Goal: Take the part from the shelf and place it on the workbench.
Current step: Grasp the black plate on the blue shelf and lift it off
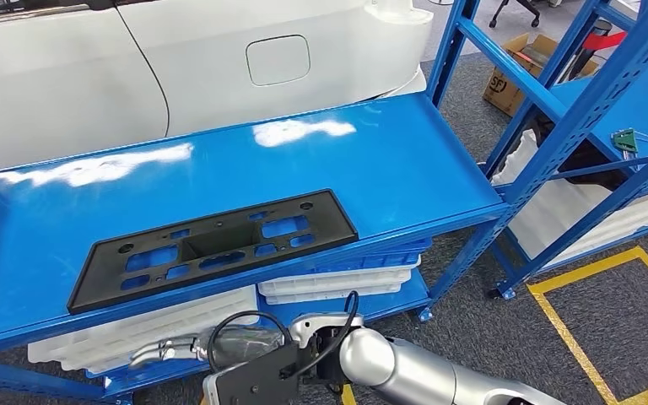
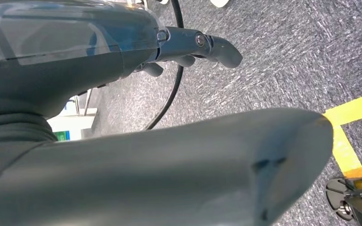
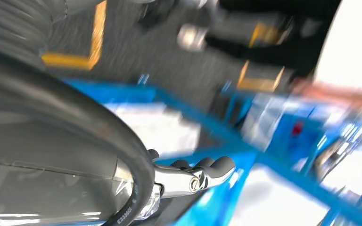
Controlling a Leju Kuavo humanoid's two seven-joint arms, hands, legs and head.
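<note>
The black plastic part, a long flat plate with cut-out slots and holes that looks like a licence-plate bracket, lies flat on the top deck of the blue shelf, close to the front edge and a little askew, and nothing touches it. Down at the bottom of the head view the right arm reaches across in front of the rack, its right hand low, below the deck and level with the white trays stacked on the tier underneath. The right wrist view is blurred, but it shows the fingers lying close side by side, slightly curled, with nothing between them. The left hand hangs over grey carpet with yellow floor tape, its fingers loosely bent and holding nothing. So this reads as the very start of the job: the reach toward the part, with no grasp made and the worktop not anywhere in these pictures. The next move calls for lifting the right hand above the deck edge, bringing it over the plate's near long side, and spreading the fingers enough to take that thin rim. The plate is wide and flat against the metal, so getting a finger under the edge looks like the tricky bit; sliding it slightly past the shelf lip may help, and a second hand could steady its length.
</note>
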